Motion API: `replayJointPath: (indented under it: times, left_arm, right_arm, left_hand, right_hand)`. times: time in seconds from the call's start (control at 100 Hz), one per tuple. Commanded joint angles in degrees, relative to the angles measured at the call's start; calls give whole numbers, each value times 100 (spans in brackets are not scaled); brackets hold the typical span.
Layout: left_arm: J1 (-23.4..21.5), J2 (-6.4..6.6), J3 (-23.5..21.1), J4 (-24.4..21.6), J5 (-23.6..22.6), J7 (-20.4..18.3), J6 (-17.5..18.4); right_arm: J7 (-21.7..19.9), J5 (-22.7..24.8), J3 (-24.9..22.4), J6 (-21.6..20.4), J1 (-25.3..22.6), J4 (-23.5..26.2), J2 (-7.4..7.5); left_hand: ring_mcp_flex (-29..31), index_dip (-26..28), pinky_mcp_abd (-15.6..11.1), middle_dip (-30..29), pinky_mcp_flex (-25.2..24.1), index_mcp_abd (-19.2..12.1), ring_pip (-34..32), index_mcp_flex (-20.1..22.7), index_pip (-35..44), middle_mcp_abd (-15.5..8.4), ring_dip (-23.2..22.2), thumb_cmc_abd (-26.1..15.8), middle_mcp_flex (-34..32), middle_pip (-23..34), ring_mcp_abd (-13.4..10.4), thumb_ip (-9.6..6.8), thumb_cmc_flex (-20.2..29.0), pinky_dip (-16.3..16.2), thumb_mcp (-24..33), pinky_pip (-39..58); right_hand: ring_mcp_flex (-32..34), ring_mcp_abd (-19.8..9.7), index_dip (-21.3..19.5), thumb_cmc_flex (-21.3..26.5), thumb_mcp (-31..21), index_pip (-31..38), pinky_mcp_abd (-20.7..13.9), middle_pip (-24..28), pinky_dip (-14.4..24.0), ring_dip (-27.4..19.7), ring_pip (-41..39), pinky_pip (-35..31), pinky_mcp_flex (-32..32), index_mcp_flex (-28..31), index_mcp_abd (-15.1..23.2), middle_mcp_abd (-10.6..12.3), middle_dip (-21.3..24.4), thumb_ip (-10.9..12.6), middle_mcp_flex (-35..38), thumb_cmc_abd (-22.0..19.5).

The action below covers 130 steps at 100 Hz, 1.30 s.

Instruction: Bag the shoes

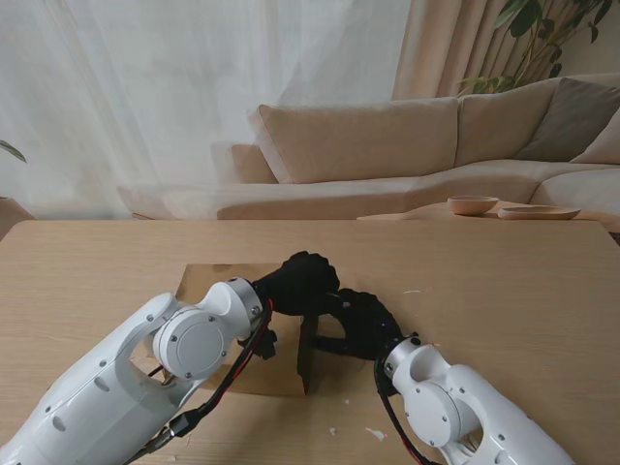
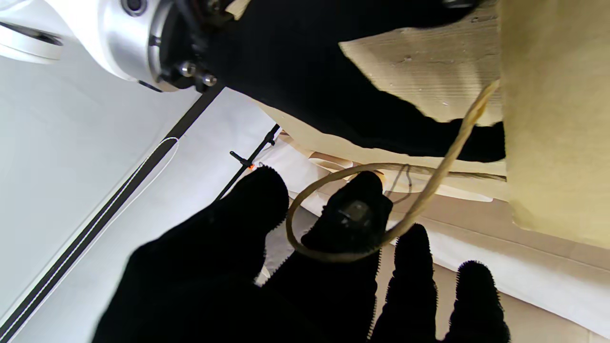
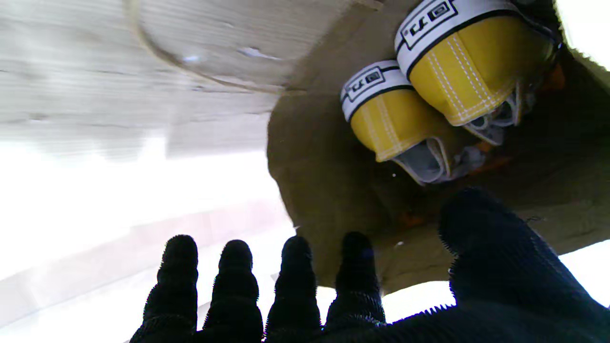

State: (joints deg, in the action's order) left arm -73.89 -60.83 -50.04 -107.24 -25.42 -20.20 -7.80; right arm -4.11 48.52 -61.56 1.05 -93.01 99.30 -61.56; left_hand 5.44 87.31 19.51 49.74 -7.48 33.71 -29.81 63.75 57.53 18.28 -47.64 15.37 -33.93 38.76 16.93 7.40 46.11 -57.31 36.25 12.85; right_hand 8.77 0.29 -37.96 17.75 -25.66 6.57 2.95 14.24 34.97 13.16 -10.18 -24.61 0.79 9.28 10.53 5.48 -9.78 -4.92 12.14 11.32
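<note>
Shoes: pair of yellow canvas sneakers w/ white rubber heel bands (image 3: 429, 90), both already deep inside the bag, heels toward the mouth, lying side by side and touching
Bag: brown paper carrier bag (image 1: 218, 286) lying flat on the light wooden table (image 1: 504, 291), mouth facing the robot's right; seen on the rt wrist cam as a dark brown cavity (image 3: 333, 190) round the shoes
Handle: thin twisted paper cord loop (image 2: 333, 214), looped round one finger of the left hand, running back to the bag edge
Left hand: black-gloved left hand (image 2: 295, 267), fingers spread, one fingertip hooked thru the cord – not a closed grip, more a hook; in the stand view it sits on top of the bag (image 1: 305, 281)
Right hand: black-gloved right hand (image 3: 333, 295) at the bag mouth, four fingers straight and close together, thumb apart at the lip; holding nothing I can see; in the stand view it's just right of the raised bag edge (image 1: 363, 325)
Stage: looks like loading is done, prob. closing or lifting comes next
Doing it well: keep the cord seated on the finger, lift slow so the mouth tips up not down, else the shoes slide out; draw the rt hand clear w/o dragging the paper lip
Risk: thin cord may slip off the fingertip; paper may tear at the handle root
</note>
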Motion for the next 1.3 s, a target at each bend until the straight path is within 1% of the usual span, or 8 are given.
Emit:
replayJointPath:
  times: [0.0, 0.21, 0.32, 0.49, 0.59, 0.95, 1.13, 1.29]
  left_arm:
    - [-49, -6, -17, -65, -4, -53, -73]
    - [-163, 55, -130, -185, -112, -251, -287]
    - [-276, 91, -266, -250, -137, -367, -356]
    - [-579, 118, -609, -295, -216, -385, -194]
    - [-827, 114, -860, -314, -262, -301, -37]
    - [-2222, -7, -1895, -527, -151, 549, 724]
    - [-3019, -114, -2275, -575, -227, 1268, 1312]
    - [-3500, -233, -2416, -481, -143, 1915, 1734]
  right_arm:
    - [-25, 2, -87, 124, -222, 81, 56]
    - [-171, -182, -699, 422, -805, 404, 45]
    - [-177, -176, -965, 561, -1064, 552, 35]
    - [-200, -134, -1304, 691, -1396, 766, 23]
    - [-187, -103, -1445, 752, -1563, 891, 14]
    - [503, -179, -1532, 1029, -2096, 1422, -123]
    - [1115, -301, -1265, 1047, -2206, 1631, -225]
    - [1604, -568, -886, 1002, -2123, 1666, -323]
  left_hand:
    - [-196, 145, -64, 18, -69, -47, -80, 226, 48, -85, -59, 67, 95, -39, -3, -194, -53, -123, 132, 128]
    - [-269, -1163, -139, -530, -21, -739, 614, -1561, -1798, -391, 60, 367, 922, -625, -204, -64, -538, 290, 178, -66]
    - [-312, -2751, -165, -1116, 22, -930, 1104, -2420, -2161, -564, 60, 341, 1318, -1082, -330, -188, -759, 858, 37, -186]
    - [-351, -5555, -157, -1858, 49, -1514, 1440, -2677, -3639, -718, 147, 315, 1529, -1721, -394, -181, -935, 1258, -242, -279]
    - [-316, -6373, -149, -2174, 63, -1891, 1701, -2856, -4362, -780, 304, 264, 1605, -2002, -393, -181, -969, 1400, -353, -337]
    - [-398, -7207, -223, -2916, 191, -2606, 2473, -3555, -4894, -923, 936, -152, 1821, -2579, -540, -253, -802, 2471, -894, -801]
    - [-451, -7327, -227, -3077, 247, -2721, 2547, -3797, -4786, -1025, 1397, -243, 2011, -2636, -637, -296, -685, 3116, -1144, -985]
    - [-447, -7318, -280, -3070, 248, -2671, 2574, -3775, -4719, -1052, 1501, -276, 2103, -2598, -682, -326, -558, 3206, -1101, -994]
  right_hand:
    - [-222, -88, -103, 14, 131, -120, 91, -55, 122, 42, 58, 182, -90, -68, 137, 13, -49, 321, -123, -151]
    - [-236, -80, -144, 56, 147, -148, 77, -24, 150, 49, 44, 186, -81, -54, 125, 12, -59, 322, -138, -131]
    - [-225, -76, -161, 62, 162, -153, 84, -3, 168, 59, 26, 177, -68, -27, 118, 7, -67, 318, -128, -129]
    - [-223, -69, -184, 77, 182, -164, 84, 53, 191, 68, 2, 177, -61, 18, 87, -11, -84, 316, -119, -131]
    - [-224, -65, -193, 88, 190, -177, 92, 80, 202, 70, -6, 178, -55, 21, 73, -9, -86, 317, -116, -134]
    - [-190, -31, -215, 299, 229, -208, 123, 383, 252, 109, -178, 175, 12, 157, -19, -47, -177, 353, -105, -216]
    - [-183, -15, -207, 501, 159, -231, 148, 451, 261, 91, -227, 183, 46, 200, -38, -51, -189, 427, -107, -251]
    - [-172, 17, -167, 617, 81, -241, 194, 620, 264, 95, -348, 189, 99, 312, -49, -68, -256, 490, -98, -228]
